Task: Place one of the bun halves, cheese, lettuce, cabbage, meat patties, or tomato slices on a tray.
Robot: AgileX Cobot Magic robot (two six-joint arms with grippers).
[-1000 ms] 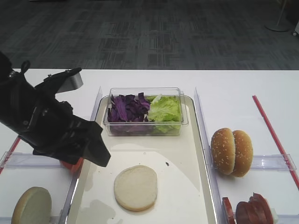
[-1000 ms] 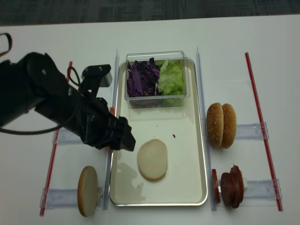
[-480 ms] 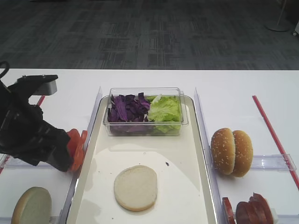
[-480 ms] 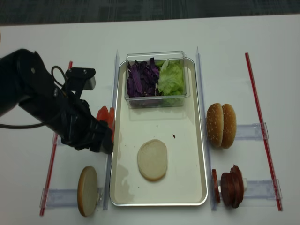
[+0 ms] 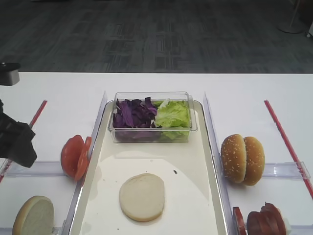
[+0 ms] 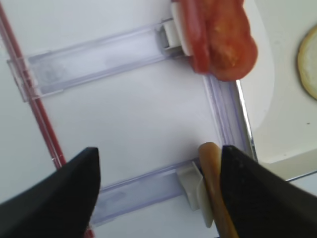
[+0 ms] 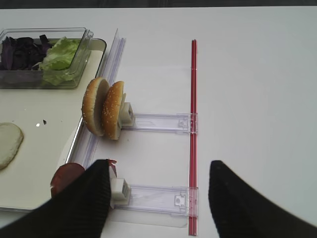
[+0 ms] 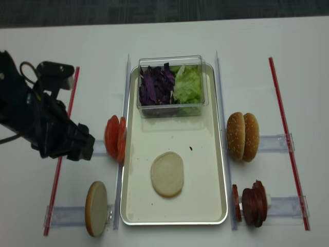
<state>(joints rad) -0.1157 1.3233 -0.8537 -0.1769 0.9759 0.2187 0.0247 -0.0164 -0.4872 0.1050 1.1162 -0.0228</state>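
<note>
Left claw (image 8: 77,148) withdrawn leftward, jaws apart, tomato slices (image 8: 115,139) uncovered

one cream tray (image 8: 218,170) sits on the white table, carrying one clear plastic tub (image 8: 171,105) and one pale bun half (image 8: 167,174). a second bun half (image 8: 96,208) stands on edge left of the tray, making two. the tub holds one heap of purple cabbage (image 8: 154,86) and one heap of green lettuce (image 8: 187,85). two tomato slices (image 8: 115,138) stand together on the left. two sesame-seeded buns (image 8: 242,137) stand side by side on the right. the meat patties (image 8: 253,204) number perhaps four, though they overlap too closely to be sure. two red strips (image 8: 287,141) flank the layout.
</note>
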